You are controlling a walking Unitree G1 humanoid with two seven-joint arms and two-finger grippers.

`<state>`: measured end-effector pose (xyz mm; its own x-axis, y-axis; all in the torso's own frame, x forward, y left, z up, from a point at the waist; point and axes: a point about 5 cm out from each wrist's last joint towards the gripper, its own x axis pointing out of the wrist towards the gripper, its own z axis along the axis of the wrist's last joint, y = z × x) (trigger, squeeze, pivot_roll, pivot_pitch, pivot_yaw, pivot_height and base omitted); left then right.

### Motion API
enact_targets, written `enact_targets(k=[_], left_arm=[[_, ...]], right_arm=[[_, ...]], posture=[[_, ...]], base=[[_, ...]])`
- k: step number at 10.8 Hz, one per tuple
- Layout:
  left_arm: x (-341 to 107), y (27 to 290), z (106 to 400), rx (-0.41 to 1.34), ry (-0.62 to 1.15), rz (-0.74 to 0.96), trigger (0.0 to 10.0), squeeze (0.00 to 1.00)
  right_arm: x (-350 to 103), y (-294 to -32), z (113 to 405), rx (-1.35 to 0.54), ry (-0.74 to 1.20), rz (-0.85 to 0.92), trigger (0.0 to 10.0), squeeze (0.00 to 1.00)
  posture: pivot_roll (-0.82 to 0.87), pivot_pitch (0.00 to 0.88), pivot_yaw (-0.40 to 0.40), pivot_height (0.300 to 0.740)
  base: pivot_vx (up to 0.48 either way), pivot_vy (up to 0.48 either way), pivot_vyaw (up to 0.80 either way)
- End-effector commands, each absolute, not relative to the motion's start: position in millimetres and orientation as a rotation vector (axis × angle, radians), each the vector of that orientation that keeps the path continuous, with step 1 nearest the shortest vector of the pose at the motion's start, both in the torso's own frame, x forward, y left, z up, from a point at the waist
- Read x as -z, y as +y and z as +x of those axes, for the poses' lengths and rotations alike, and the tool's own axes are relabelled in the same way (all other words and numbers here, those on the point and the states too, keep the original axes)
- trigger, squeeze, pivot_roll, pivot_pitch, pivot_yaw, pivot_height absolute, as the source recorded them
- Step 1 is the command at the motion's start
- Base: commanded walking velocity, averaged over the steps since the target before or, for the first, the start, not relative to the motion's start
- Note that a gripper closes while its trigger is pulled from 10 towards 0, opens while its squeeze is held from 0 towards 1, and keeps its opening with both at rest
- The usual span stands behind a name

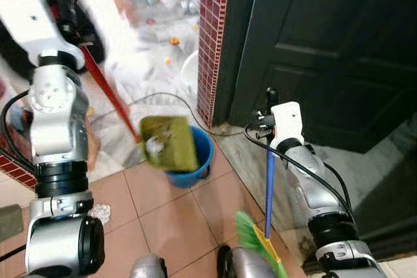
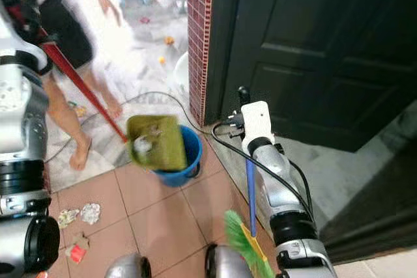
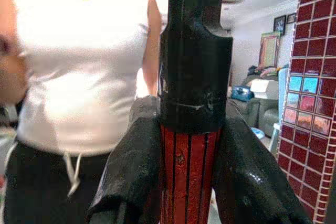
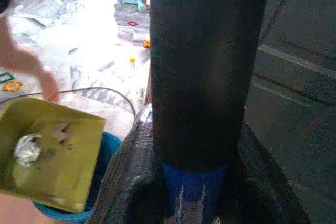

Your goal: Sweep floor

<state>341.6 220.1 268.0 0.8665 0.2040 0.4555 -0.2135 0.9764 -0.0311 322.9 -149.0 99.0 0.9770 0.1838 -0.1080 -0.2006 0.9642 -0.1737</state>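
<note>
A yellow-green dustpan [image 1: 168, 142] carrying crumpled paper [image 4: 26, 148] hangs tilted over a blue bucket [image 1: 201, 159]. Its long red handle [image 1: 111, 96] runs up to my left gripper [image 3: 190, 171], which is shut on the handle just below its black end grip. My right gripper [image 1: 267, 124] is shut on the broom's blue handle [image 1: 270, 187] near its black top, in front of the dark door. The broom stands nearly upright, with its green bristles [image 1: 255, 240] down by my feet.
A person [image 2: 71, 115] in a white top stands barefoot close at my left, behind the dustpan handle. Scraps of litter [image 2: 78, 216] lie on the brown tiles. A red brick pillar [image 1: 212, 37], a dark door [image 1: 326, 50] and a black cable [image 1: 176, 99] bound the space.
</note>
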Motion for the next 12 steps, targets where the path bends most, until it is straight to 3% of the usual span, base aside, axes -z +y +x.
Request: enact_targets(k=[1, 5, 7, 10, 12], left_arm=[[-289, 212, 333, -0.174, -0.596, 0.070, 10.0, 0.00], [-271, 128, 322, 0.251, -0.609, 0.258, 10.0, 0.00], [-231, 72, 301, 0.652, -0.517, 0.470, 10.0, 0.00], [-225, 68, 299, 0.692, -0.518, 0.590, 10.0, 0.00], [-229, 71, 301, 0.660, -0.527, 0.582, 10.0, 0.00]], right_arm=[[-106, -149, 325, -0.195, 0.062, -0.189, 10.0, 0.00], [-105, -148, 325, -0.199, 0.064, -0.187, 10.0, 0.00], [-104, -147, 325, -0.197, 0.065, -0.186, 10.0, 0.00], [-104, -147, 325, -0.197, 0.065, -0.185, 10.0, 0.00], [-103, -146, 325, -0.200, 0.066, -0.187, 10.0, 0.00]], posture=[[-0.08, 0.088, 0.000, 0.740], [-0.07, 0.090, -0.001, 0.740], [-0.07, 0.088, 0.004, 0.740], [-0.07, 0.086, 0.005, 0.740], [-0.06, 0.085, 0.004, 0.740]], base=[[0.000, 0.000, 0.00], [0.000, 0.000, 0.00], [0.000, 0.000, 0.00], [0.000, 0.000, 0.00], [0.000, 0.000, 0.00]])
